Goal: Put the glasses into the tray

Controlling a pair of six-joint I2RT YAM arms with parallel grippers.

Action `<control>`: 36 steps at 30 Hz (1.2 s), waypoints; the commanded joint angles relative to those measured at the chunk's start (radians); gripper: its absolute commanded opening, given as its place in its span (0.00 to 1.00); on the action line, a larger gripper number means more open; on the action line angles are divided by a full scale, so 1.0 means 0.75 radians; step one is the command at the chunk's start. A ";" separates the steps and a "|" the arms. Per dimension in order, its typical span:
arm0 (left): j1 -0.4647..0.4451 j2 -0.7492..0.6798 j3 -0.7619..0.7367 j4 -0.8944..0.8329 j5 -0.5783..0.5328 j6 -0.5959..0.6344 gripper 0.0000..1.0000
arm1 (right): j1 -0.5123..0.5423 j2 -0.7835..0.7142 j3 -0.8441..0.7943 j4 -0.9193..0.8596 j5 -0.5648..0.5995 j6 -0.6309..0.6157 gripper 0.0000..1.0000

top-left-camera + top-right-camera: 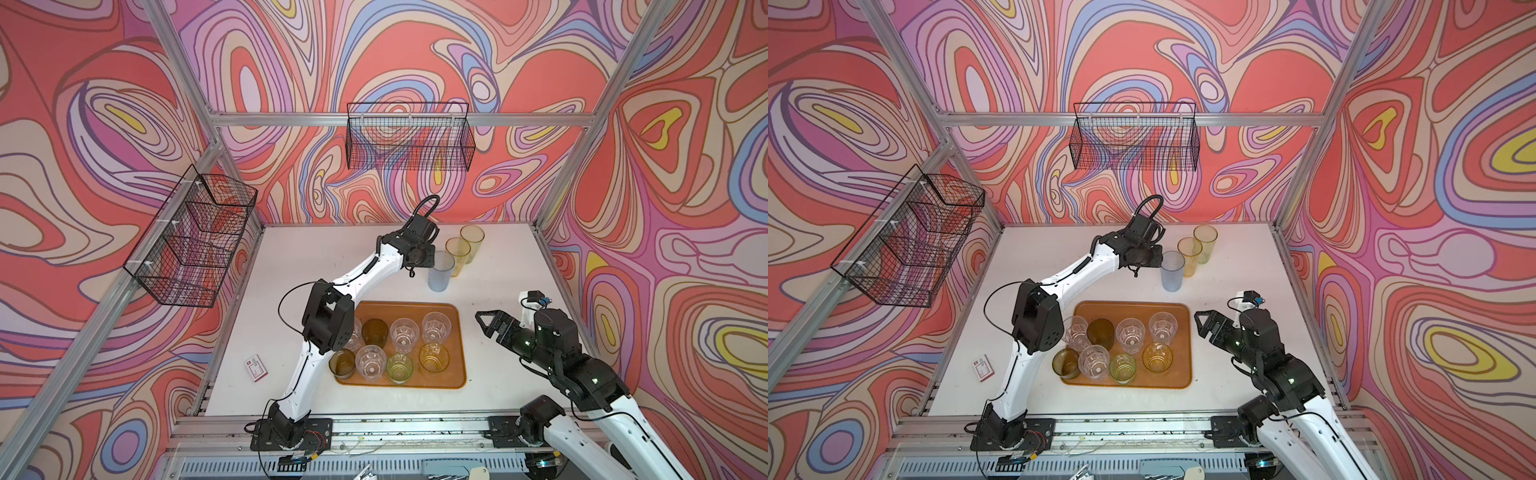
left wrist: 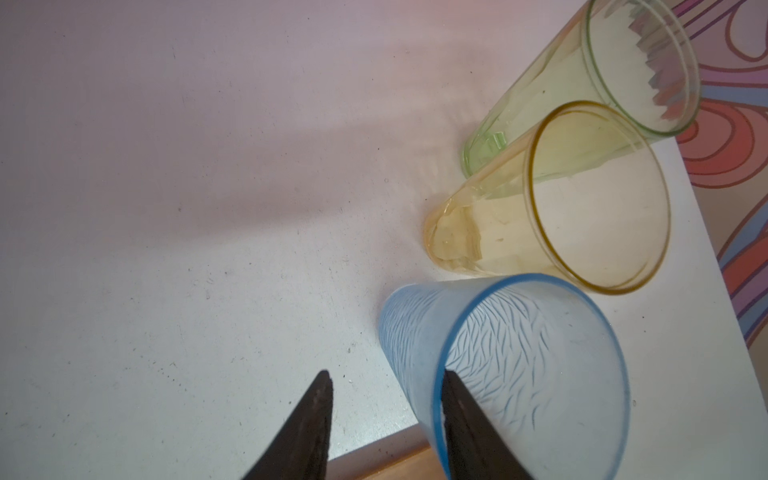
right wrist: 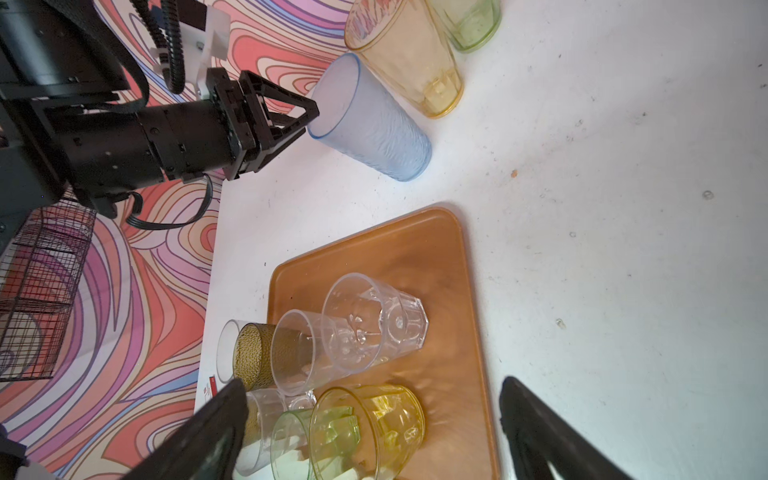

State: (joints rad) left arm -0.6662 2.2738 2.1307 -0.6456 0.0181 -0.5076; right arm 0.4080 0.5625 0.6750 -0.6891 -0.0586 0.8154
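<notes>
Nearest, front left of the desk (image 1: 299,249): a small red-and-white box (image 1: 257,366), flat, well apart from the tray.

Tray (image 1: 415,309): mid-desk, orange-brown, with a low rim. It holds eight short glasses, upright, in two rows of four.
- Near row, left to right: amber glass (image 1: 342,363), at the tray's left rim; clear glass (image 1: 370,363); short green glass (image 1: 400,368); short yellow glass (image 1: 434,357).
- Far row, left to right: a clear one partly hidden by the left arm (image 1: 301,374), seen better in a top view (image 1: 1076,332); olive glass (image 1: 375,331); two clear ribbed ones (image 1: 404,334).

Right jaws: beside the tray's right edge, above bare desk, about level with the far row. They stand spread wide and hold nothing.

Beyond the tray, on the desk, three tall glasses stand upright in a slanting line toward the far right corner, each just beside the next.
- Blue glass (image 1: 440,272): nearest, textured wall.
- Tall yellow glass (image 1: 458,255): middle.
- Tall green glass (image 1: 472,243): farthest.

Left jaws: at the blue glass's rim and part-open. In the left wrist view one finger (image 2: 461,415) is inside the rim against the wall. The other finger is outside, with a gap to the glass, so nothing is gripped.

Farthest, on the walls: a tiered wire basket (image 1: 191,241) on the left and a long wire basket (image 1: 409,137) at the back.
</notes>
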 commanded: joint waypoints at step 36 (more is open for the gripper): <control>0.013 -0.081 -0.053 -0.104 -0.055 0.140 0.00 | -0.006 -0.046 -0.163 0.134 -0.026 0.055 0.97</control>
State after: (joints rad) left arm -0.6609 2.2768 2.1124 -0.6914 -0.0006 -0.4114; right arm 0.4080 0.5526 0.5705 -0.5953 -0.0727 0.8402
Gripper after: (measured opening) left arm 0.091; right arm 0.966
